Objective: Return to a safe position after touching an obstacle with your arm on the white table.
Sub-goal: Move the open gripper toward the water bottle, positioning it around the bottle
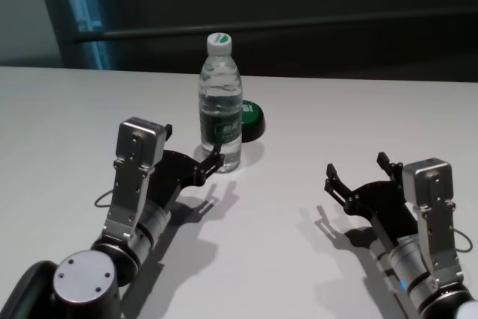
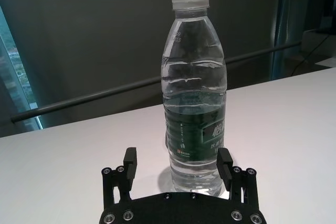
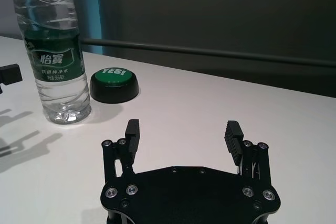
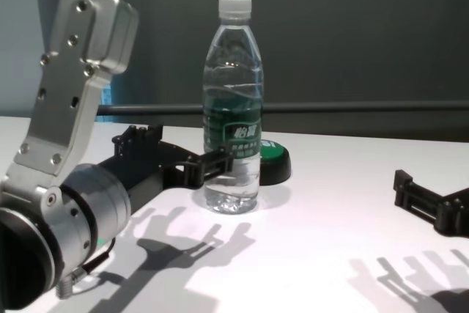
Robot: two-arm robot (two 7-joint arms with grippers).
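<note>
The obstacle, a tall clear water bottle (image 1: 220, 110) with a white cap and a dark green label, stands upright on the white table (image 1: 75, 110). It also shows in the left wrist view (image 2: 194, 114) and the chest view (image 4: 233, 122). My left gripper (image 1: 193, 147) is open just in front of the bottle's base. One fingertip (image 4: 236, 154) lies against or very close to its lower part; I cannot tell which. My right gripper (image 1: 356, 167) rests open and holds nothing, low over the table at the right, far from the bottle (image 3: 55, 61).
A round green push button (image 1: 250, 115) with a black base sits right behind the bottle, to its right. A dark wall with a horizontal rail (image 1: 299, 24) runs beyond the table's far edge.
</note>
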